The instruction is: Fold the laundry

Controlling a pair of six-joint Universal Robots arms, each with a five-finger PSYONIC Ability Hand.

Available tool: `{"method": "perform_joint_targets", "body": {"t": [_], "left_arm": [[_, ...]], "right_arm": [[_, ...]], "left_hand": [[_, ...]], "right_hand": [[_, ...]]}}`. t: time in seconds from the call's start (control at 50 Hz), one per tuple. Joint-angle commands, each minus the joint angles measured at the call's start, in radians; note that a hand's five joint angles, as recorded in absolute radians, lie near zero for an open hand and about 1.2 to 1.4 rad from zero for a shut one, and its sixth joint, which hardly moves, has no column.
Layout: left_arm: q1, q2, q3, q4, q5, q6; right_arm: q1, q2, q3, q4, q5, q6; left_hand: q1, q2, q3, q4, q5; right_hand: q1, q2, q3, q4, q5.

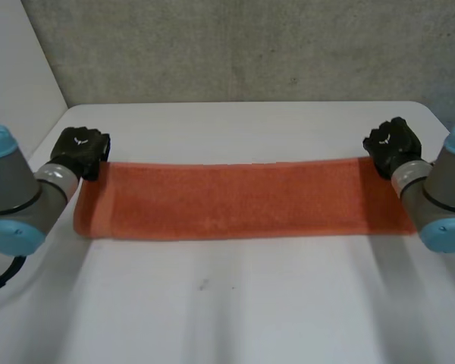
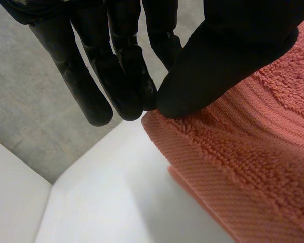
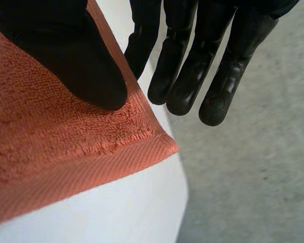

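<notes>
Your left hand (image 1: pixel 80 148) (image 2: pixel 233 55) is at the far-left corner of the long orange terry towel (image 1: pixel 235 199) (image 2: pixel 253 167) (image 3: pixel 40 136); its straight fingers (image 2: pixel 91 96) meet the thumb tip right on that corner, pinching the top layer, which stands slightly off the layer beneath. Your right hand (image 1: pixel 392 142) (image 3: pixel 66 50) is at the towel's far-right corner; its thumb rests on top of the pile just inside the corner, while its fingers (image 3: pixel 213 81) close against the thumb with the towel's edge between them. The towel lies as a folded strip across the white table (image 1: pixel 235 303), running from near the left edge to near the right edge, closer to the far edge than the near one; its two short ends are at your hands. A grey concrete wall (image 1: pixel 250 45) rises behind the table's far edge.
</notes>
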Motion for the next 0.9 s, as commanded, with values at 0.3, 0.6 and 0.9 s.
{"method": "perform_joint_targets", "body": {"t": [0.3, 0.6, 0.9], "left_arm": [[-0.083, -0.123, 0.112, 0.157, -0.027, 0.009], [-0.090, 0.275, -0.296, 0.217, -0.039, -0.026], [-0.089, 0.408, -0.540, 0.228, -0.040, -0.287]], "right_arm": [[0.034, 0.122, -0.107, -0.237, 0.064, 0.062], [-0.003, -0.331, 0.287, -0.014, 0.002, 0.508], [-0.193, -0.282, 0.369, 0.207, -0.160, 0.499]], "left_hand": [[-1.035, -1.046, -1.043, -1.043, -1.041], [-1.035, -1.046, -1.043, -1.043, -1.041], [-1.035, -1.046, -1.043, -1.043, -1.041]], "right_hand": [[-0.809, -1.006, -1.014, -1.019, -0.992], [-0.809, -1.006, -1.014, -1.019, -0.992], [-0.273, -0.471, -0.479, -0.483, -0.456]]}}
